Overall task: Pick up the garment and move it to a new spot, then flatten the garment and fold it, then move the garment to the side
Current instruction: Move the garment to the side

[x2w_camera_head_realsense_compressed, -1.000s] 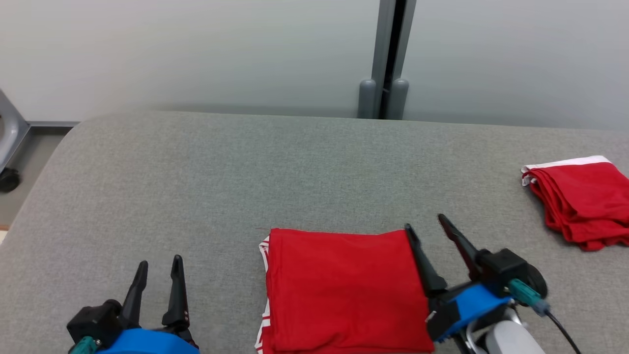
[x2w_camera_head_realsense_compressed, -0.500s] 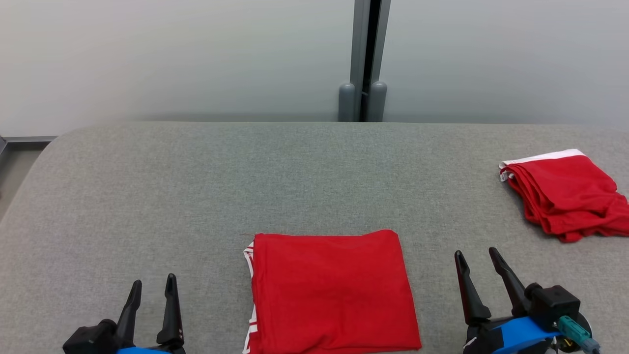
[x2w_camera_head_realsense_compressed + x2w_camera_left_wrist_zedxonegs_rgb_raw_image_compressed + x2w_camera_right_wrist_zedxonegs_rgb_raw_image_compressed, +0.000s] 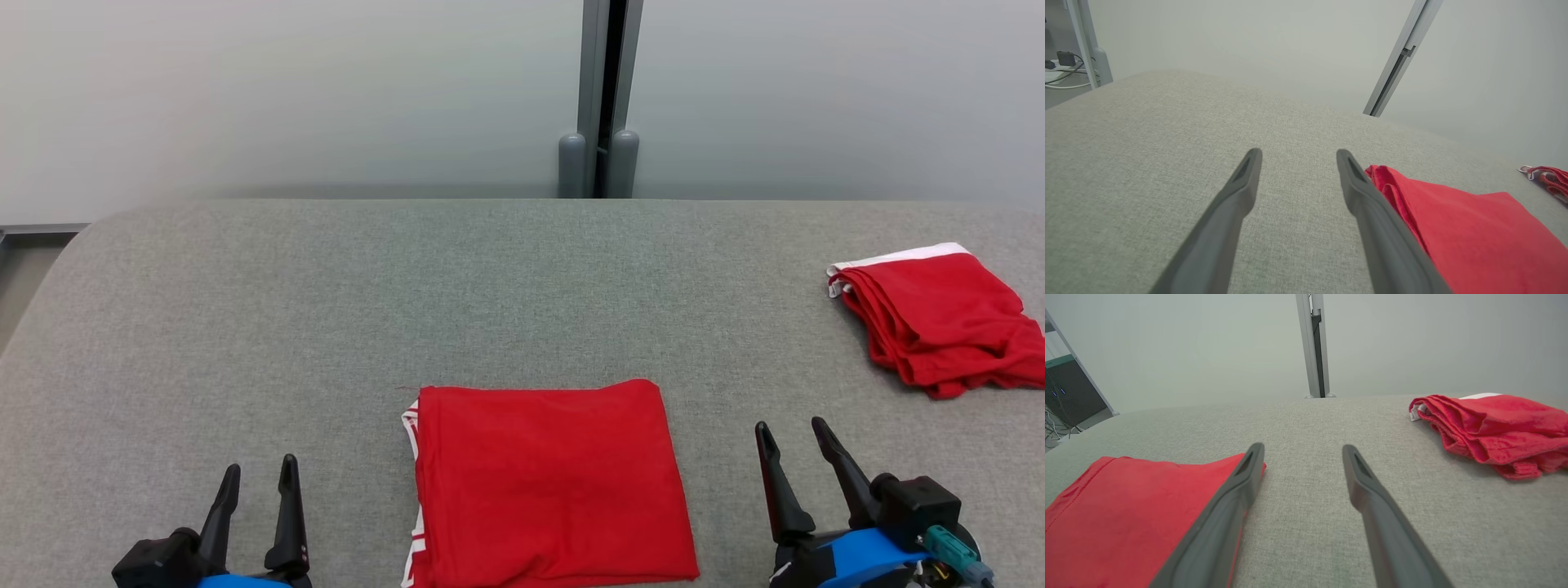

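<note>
Wide open and empty, the left hand (image 3: 260, 462) and right hand (image 3: 789, 422) flank the folded garment (image 3: 551, 482), likely poised to slide it aside.

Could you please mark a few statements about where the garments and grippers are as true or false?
1. The folded red garment lies on the grey table between the left gripper and the right gripper. True.
2. The right gripper is shut on the folded garment's corner. False: it is open, beside the garment, holding nothing.
3. A second red garment, white-edged, lies at the table's right. True.
4. The left gripper rests on the folded garment. False: it is open and apart from the garment, to its left.
</note>
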